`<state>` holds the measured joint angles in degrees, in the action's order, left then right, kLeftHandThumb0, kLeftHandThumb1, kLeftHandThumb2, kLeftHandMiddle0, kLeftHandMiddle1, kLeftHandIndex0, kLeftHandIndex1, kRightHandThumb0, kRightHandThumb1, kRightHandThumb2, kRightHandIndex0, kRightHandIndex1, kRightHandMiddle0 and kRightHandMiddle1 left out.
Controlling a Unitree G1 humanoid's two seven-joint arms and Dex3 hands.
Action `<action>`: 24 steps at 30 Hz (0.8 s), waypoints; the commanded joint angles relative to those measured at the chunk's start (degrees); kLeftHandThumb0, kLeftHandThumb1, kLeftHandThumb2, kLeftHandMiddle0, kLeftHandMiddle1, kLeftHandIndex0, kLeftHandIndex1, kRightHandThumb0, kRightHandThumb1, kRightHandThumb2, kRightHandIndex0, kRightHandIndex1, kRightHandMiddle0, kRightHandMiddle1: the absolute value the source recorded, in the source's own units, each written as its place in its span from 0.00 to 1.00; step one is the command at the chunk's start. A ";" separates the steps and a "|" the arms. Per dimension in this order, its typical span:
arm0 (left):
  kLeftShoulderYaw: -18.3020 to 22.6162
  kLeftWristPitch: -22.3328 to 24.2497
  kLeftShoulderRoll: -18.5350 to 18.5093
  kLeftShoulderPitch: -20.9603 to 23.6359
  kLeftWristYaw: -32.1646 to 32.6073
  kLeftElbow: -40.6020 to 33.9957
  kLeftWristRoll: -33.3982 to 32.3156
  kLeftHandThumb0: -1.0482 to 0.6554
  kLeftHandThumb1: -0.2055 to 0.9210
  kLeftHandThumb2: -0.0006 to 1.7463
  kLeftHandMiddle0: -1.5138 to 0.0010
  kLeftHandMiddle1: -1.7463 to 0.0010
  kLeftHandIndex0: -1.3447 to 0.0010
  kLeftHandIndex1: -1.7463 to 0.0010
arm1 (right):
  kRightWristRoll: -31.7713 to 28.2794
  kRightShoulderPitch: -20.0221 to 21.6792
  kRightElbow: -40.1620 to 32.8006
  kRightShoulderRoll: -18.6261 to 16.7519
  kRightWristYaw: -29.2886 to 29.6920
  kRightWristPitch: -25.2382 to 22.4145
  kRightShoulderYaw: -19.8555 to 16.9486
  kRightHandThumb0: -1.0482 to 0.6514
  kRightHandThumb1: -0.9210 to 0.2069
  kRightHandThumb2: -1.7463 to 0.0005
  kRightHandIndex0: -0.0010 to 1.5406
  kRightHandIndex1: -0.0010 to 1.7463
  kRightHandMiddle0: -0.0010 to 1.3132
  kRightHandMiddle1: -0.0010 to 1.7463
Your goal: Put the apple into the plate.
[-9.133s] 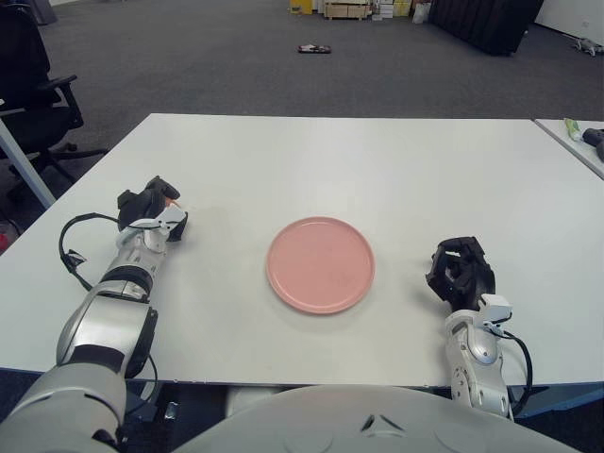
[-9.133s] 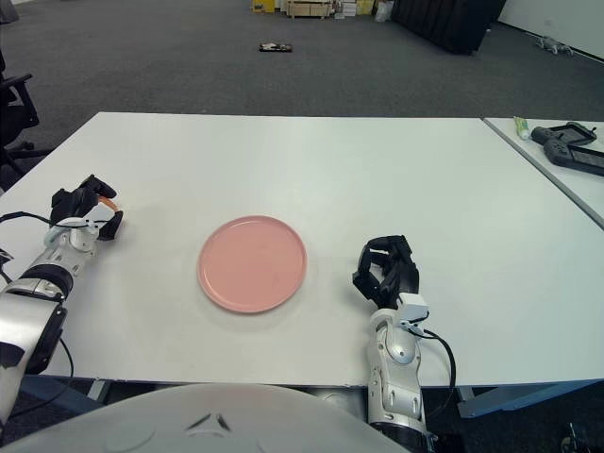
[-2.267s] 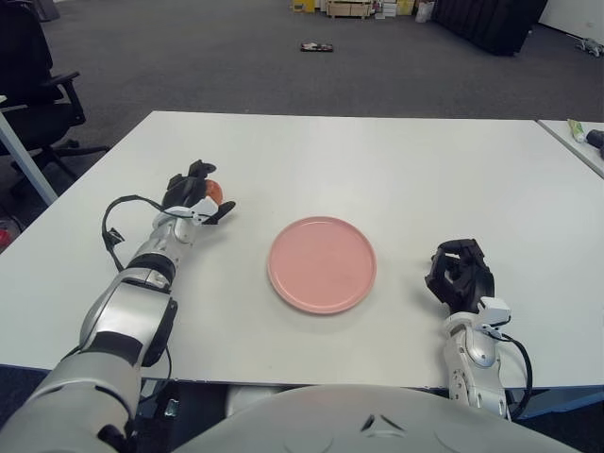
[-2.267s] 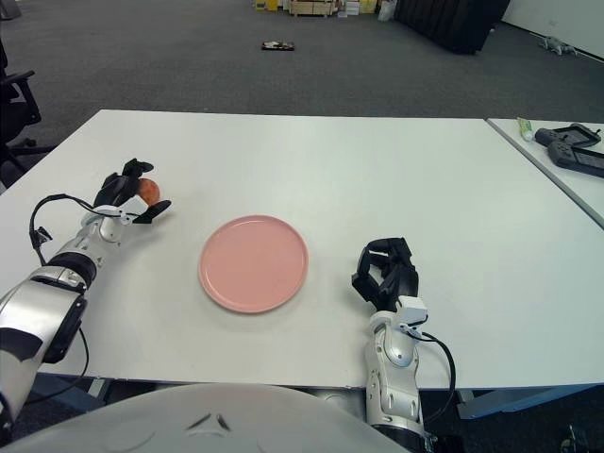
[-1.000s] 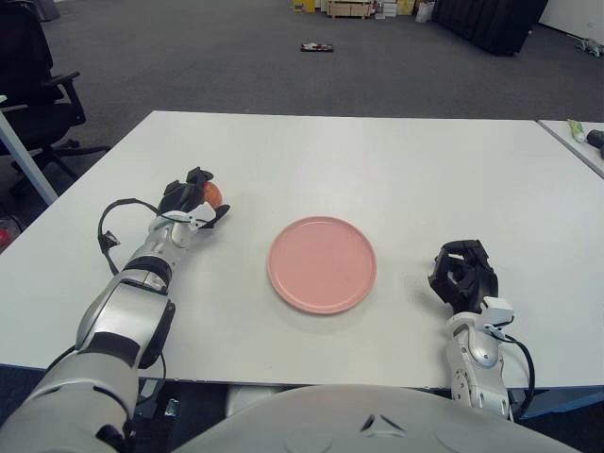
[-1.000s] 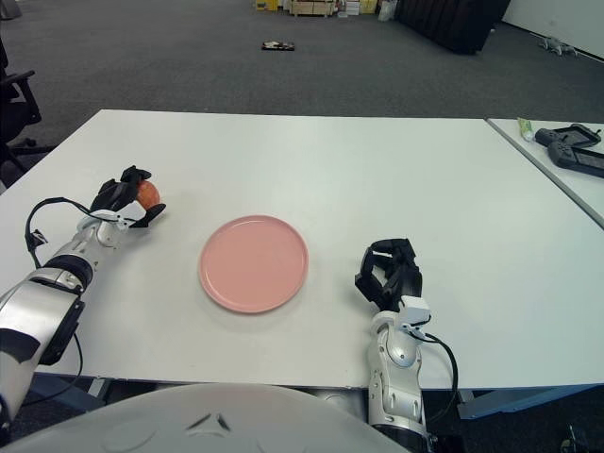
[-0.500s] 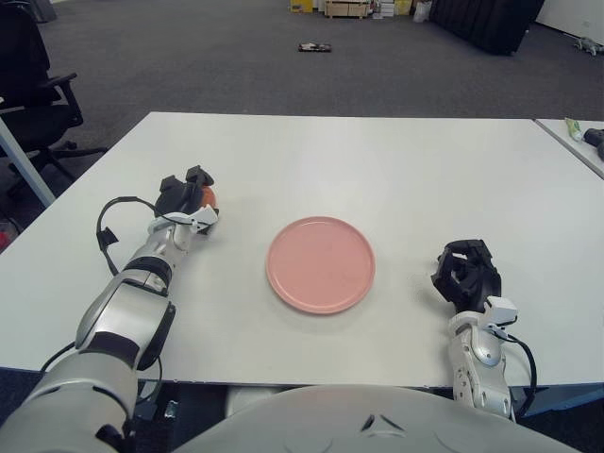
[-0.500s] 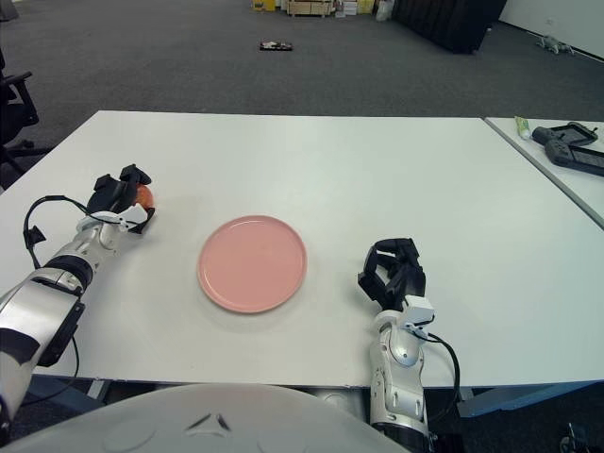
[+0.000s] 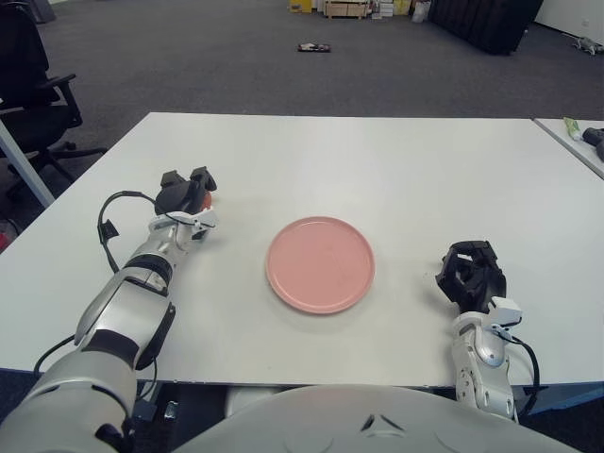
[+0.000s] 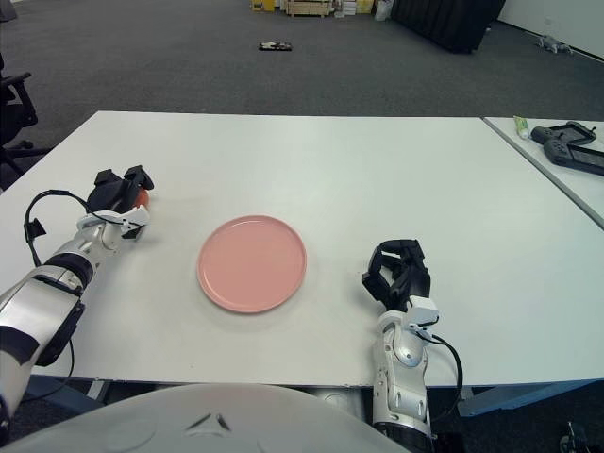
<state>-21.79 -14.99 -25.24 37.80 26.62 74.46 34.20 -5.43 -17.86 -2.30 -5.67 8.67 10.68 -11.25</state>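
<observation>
A pink plate [image 9: 321,263] lies flat in the middle of the white table [image 9: 377,160]. My left hand [image 9: 186,192] is to the plate's left, its black fingers curled round a small red-orange apple [image 9: 204,199] of which only a sliver shows past the fingers. In the right eye view the same apple [image 10: 141,196] peeks out beside the left hand [image 10: 117,190]. My right hand [image 9: 471,276] shows near the table's front edge, to the right of the plate, with its fingers curled and nothing in them.
A second table [image 10: 557,156] at the far right carries a black controller [image 10: 568,144] and a green-tipped tube [image 10: 521,125]. An office chair [image 9: 28,85] stands off the table's left corner. Grey carpet stretches behind.
Over the last second my left hand has drawn slightly left and back with the apple, and its fingers have closed more tightly over it. My right hand has shifted a little to the right.
</observation>
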 commanded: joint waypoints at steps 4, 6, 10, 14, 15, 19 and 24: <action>0.77 1.29 -0.30 -0.56 -2.25 0.88 -0.89 0.61 0.19 0.92 0.40 0.11 0.54 0.00 | -0.53 0.77 -0.53 -0.10 0.09 -0.20 -0.44 0.38 0.32 0.42 0.50 1.00 0.32 1.00; 0.77 1.14 -0.27 -0.73 -2.14 0.89 -0.86 0.61 0.19 0.92 0.40 0.11 0.54 0.00 | -0.36 0.73 -0.58 -0.04 0.09 -0.18 -0.40 0.38 0.32 0.42 0.50 1.00 0.32 1.00; 0.90 0.80 -0.06 -1.13 -1.66 0.07 -1.19 0.61 0.20 0.92 0.40 0.11 0.54 0.00 | -0.12 0.62 -0.71 0.09 0.10 -0.28 -0.33 0.38 0.32 0.42 0.50 1.00 0.32 1.00; 1.06 0.28 -0.45 -1.04 -1.84 0.46 -1.44 0.61 0.20 0.91 0.41 0.11 0.55 0.00 | -0.35 0.50 -0.92 -0.01 0.06 -0.47 -0.35 0.38 0.32 0.42 0.50 1.00 0.32 1.00; 1.01 0.11 -0.51 -1.06 -1.72 0.45 -1.38 0.62 0.20 0.91 0.41 0.11 0.55 0.00 | -0.39 0.47 -0.97 -0.05 0.08 -0.49 -0.37 0.38 0.32 0.42 0.50 1.00 0.32 1.00; 0.90 -0.75 -0.72 -1.24 -1.26 0.32 -1.23 0.61 0.20 0.91 0.41 0.10 0.55 0.00 | -0.57 0.34 -1.22 -0.43 0.37 -0.59 -0.43 0.38 0.32 0.42 0.50 1.00 0.32 1.00; 0.90 -1.68 -0.79 -1.33 -0.69 0.33 -1.17 0.62 0.20 0.92 0.41 0.10 0.55 0.00 | -0.83 0.16 -1.43 -0.61 0.40 -0.65 -0.41 0.38 0.32 0.42 0.49 1.00 0.32 1.00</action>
<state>-20.78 -16.64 -25.48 37.60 25.98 74.28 32.88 -5.70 -17.97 -2.93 -5.76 8.85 10.36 -11.43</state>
